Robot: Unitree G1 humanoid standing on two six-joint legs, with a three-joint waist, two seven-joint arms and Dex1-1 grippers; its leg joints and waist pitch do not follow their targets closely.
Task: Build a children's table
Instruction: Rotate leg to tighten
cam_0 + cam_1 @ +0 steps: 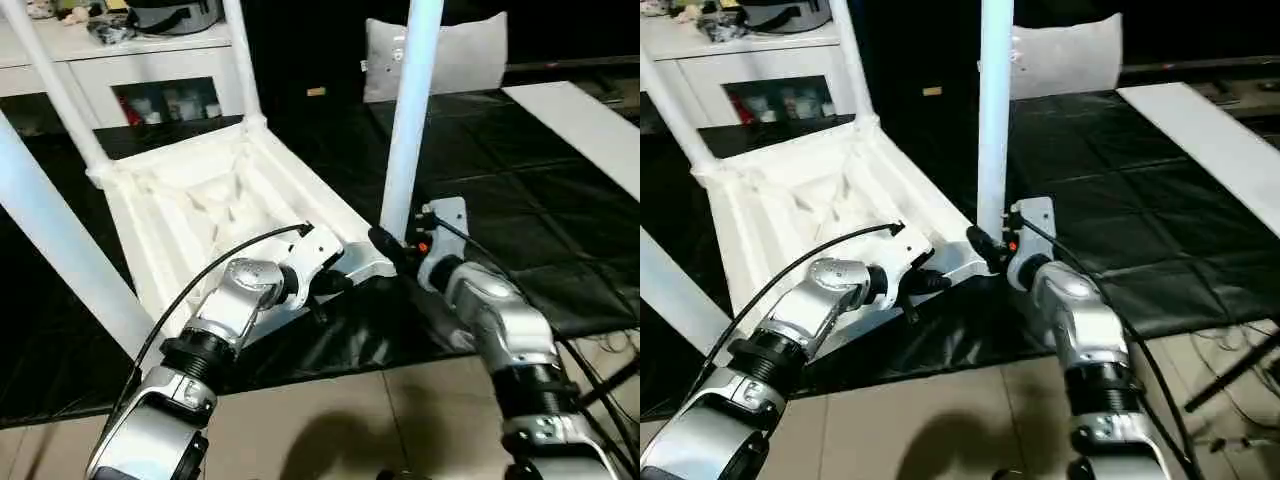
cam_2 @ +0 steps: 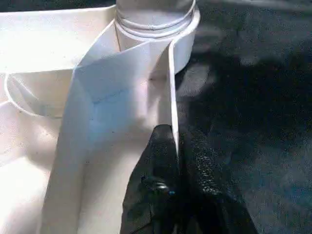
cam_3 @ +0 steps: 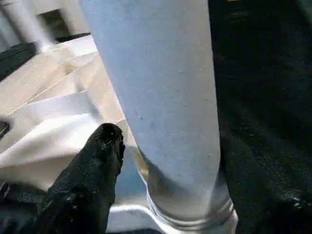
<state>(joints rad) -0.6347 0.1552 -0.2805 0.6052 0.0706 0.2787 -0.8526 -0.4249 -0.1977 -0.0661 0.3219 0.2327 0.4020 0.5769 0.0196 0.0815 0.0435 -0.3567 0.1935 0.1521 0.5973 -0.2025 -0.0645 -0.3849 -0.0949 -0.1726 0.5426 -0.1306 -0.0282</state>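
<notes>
The children's table lies upside down on the black-covered work table, its white ribbed top (image 1: 190,200) facing up. Several white legs rise from its corner sockets. The near right leg (image 1: 405,130) stands upright in its socket (image 2: 156,24). My left gripper (image 1: 338,283) is shut on the thin rim wall (image 2: 171,87) of the top, just beside that socket. My right gripper (image 1: 395,245) is open at the base of the near right leg (image 3: 161,97). One black finger (image 3: 105,146) stands close beside the leg, and the other is apart from it on the far side.
A white cabinet (image 1: 120,60) with clutter stands at the back left. A pale cushion (image 1: 460,55) and a long white board (image 1: 590,120) lie on the black cover (image 1: 500,200) at the right. Tiled floor (image 1: 350,420) and cables (image 1: 610,350) are in front.
</notes>
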